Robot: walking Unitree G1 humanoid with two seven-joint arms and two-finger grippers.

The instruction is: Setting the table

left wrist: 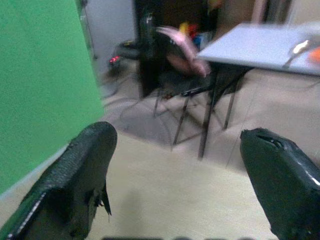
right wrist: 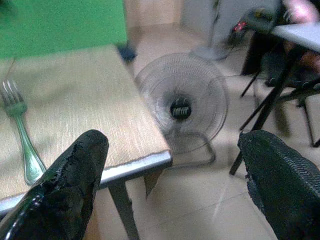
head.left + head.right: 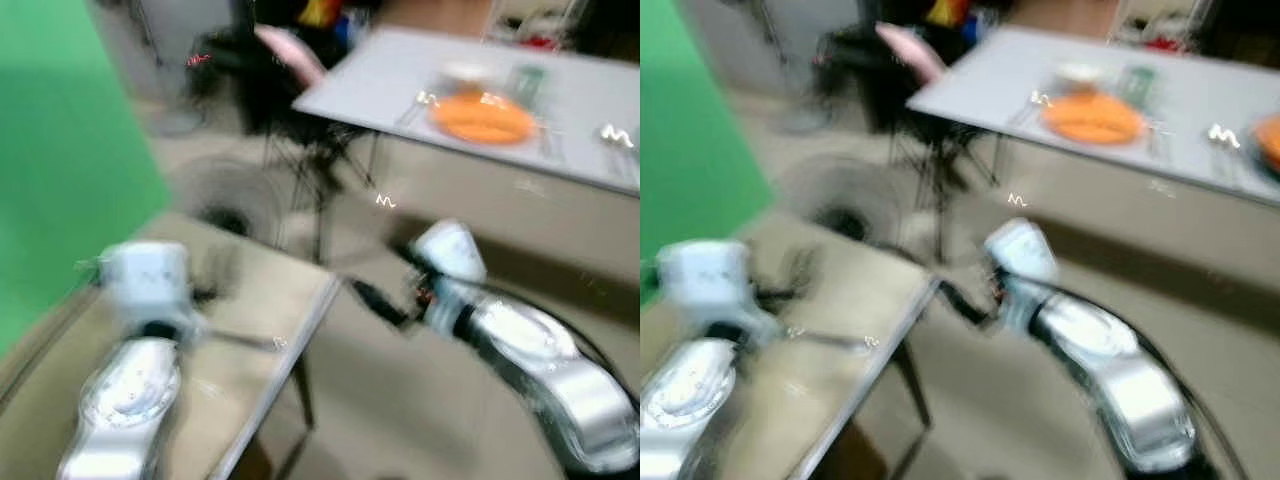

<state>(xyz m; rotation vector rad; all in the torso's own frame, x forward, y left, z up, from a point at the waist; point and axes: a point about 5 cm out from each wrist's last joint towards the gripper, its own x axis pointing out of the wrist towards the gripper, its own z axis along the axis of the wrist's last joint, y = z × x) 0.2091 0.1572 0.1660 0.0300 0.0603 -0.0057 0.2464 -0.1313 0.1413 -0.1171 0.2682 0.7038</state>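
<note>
Both grippers are spread and hold nothing: the left gripper (image 1: 175,190) above the wooden table (image 2: 75,115), the right gripper (image 2: 172,195) near a fork (image 2: 22,135). No writing is readable.

- Right below you on the left is the near desk (image 3: 250,300); your left arm reaches over its top.
- A fork (image 2: 20,135) lies on that desk, well in from the corner.
- Your right claw (image 2: 170,175) hangs past the desk's corner, above the floor, fingers spread wide; your left claw (image 1: 175,180) is spread wide too, above the desk top.
- A floor fan (image 2: 181,107) stands on the floor just beyond the near desk's far edge.
- Farther ahead and to the right stands a second desk (image 3: 400,75); a plate (image 3: 482,118) sits on it, with cutlery either side, too blurred to name.
- A chair (image 1: 185,80) stands at the second desk's left end.
- A screen (image 3: 60,150) runs along your left.
</note>
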